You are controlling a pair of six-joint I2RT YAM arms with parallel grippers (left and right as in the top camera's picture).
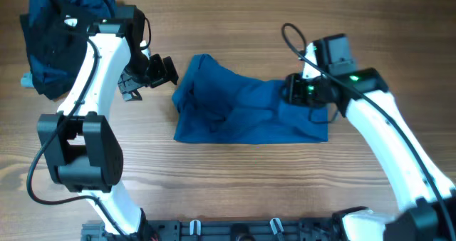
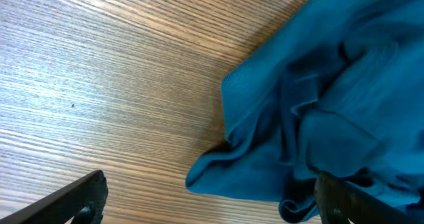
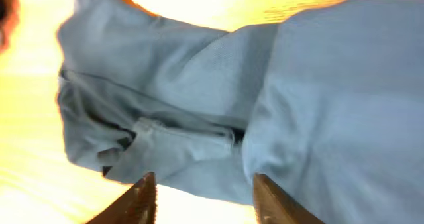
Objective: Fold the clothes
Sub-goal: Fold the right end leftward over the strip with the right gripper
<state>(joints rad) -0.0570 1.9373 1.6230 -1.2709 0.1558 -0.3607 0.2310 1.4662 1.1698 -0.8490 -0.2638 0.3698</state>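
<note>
A blue garment (image 1: 242,109) lies crumpled on the wooden table, roughly in the middle. It also shows in the left wrist view (image 2: 331,105) and in the right wrist view (image 3: 265,105). My left gripper (image 1: 160,71) is open and empty just left of the garment's upper left corner; in the left wrist view (image 2: 212,201) its fingers straddle the cloth's edge. My right gripper (image 1: 293,90) is open over the garment's right part; in the right wrist view (image 3: 202,197) the cloth shows between its fingers.
A pile of dark blue clothes (image 1: 60,34) sits at the table's far left corner. Bare wood (image 1: 235,191) lies in front of the garment. A black cable (image 1: 292,38) loops above the right arm.
</note>
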